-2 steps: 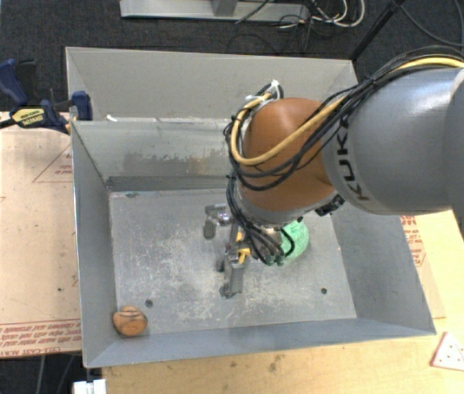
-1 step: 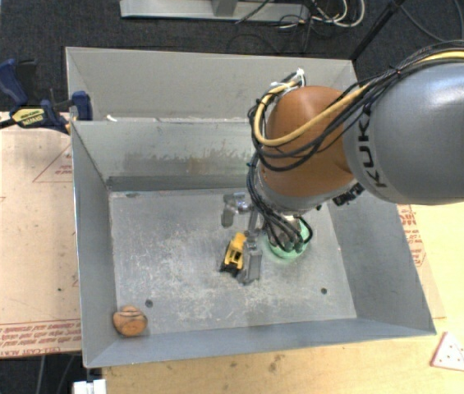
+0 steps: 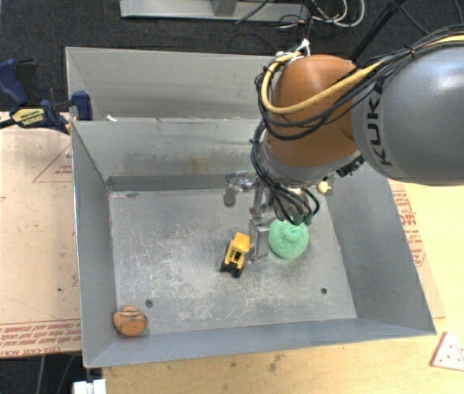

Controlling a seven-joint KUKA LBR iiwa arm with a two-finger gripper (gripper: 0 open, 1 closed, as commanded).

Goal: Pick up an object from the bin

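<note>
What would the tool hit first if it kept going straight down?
Likely the bin's floor between the yellow toy digger and the green lump, though the tool could clip either; depth is unclear.

arm (image 3: 437, 113): grey, rounded | wrist cover (image 3: 310, 109): orange dome | cables (image 3: 355, 75): yellow, black | marking (image 3: 374, 130): black KUKA lettering

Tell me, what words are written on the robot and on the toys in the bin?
"KUKA": in dark letters running up the side of the grey arm.
Yellow truck: no words that can be read.
Green lump: no words.
Brown ball: no words.
</note>
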